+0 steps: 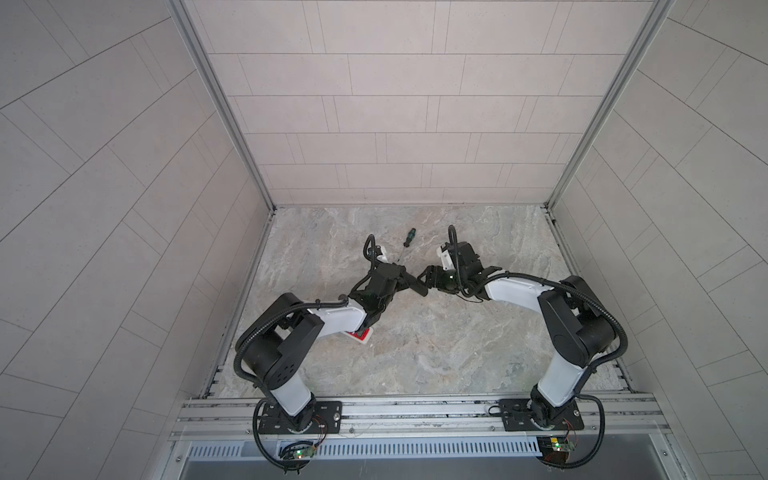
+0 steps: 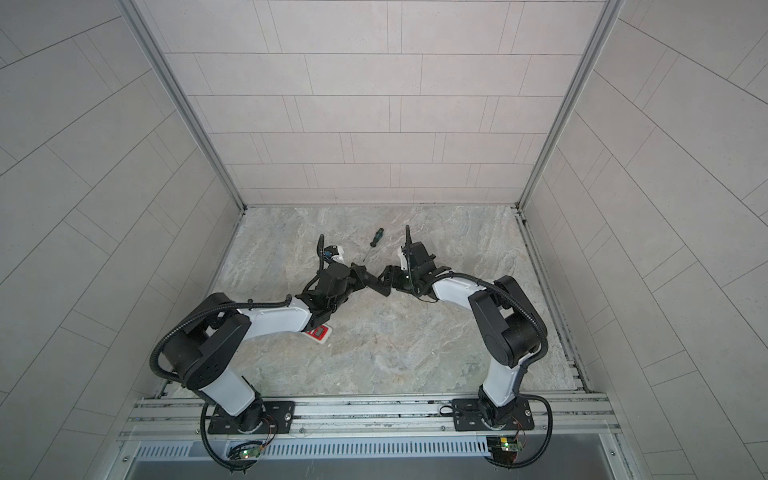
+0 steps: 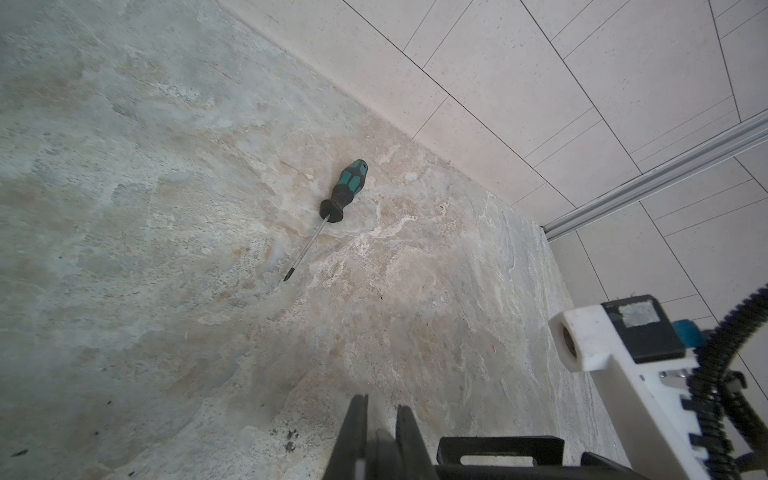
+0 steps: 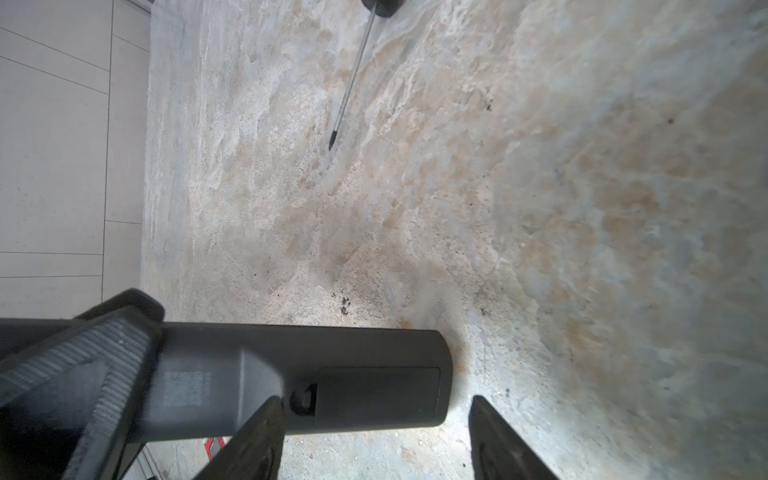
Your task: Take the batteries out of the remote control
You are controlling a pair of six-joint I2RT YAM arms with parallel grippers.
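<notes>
slab (image 1: 415,353): flat and matte, grey-beige marbled stone print with a few dark specks.
booth: three walls of pale speckled rectangular tiles (image 1: 395,104) with thin dark joints. extruded aluminium corner posts (image 1: 220,104). slotted aluminium rail (image 1: 415,409) across the bottom of both top views, with the arm bases on black plates.
remote control (image 4: 332,365): centre of both top views, held clear of the slab where the two arms meet. matte black plastic bar with a rounded end, back face showing. rectangular battery cover (image 4: 376,395) sits flush, with a small latch notch. batteries can't be seen.
left gripper (image 3: 382,406): ribbed black fingers (image 4: 104,361) pinch the remote control at the end away from the cover.
right gripper (image 4: 376,401): fingers spread, one either side of the cover end. can't tell if they touch it.
screwdriver (image 1: 406,245): flat on the slab just above centre. moulded green-black handle and thin steel shaft, tip toward the grippers.
red-faced device (image 1: 362,336): white rim, lower left of centre, half under the left forearm.
</notes>
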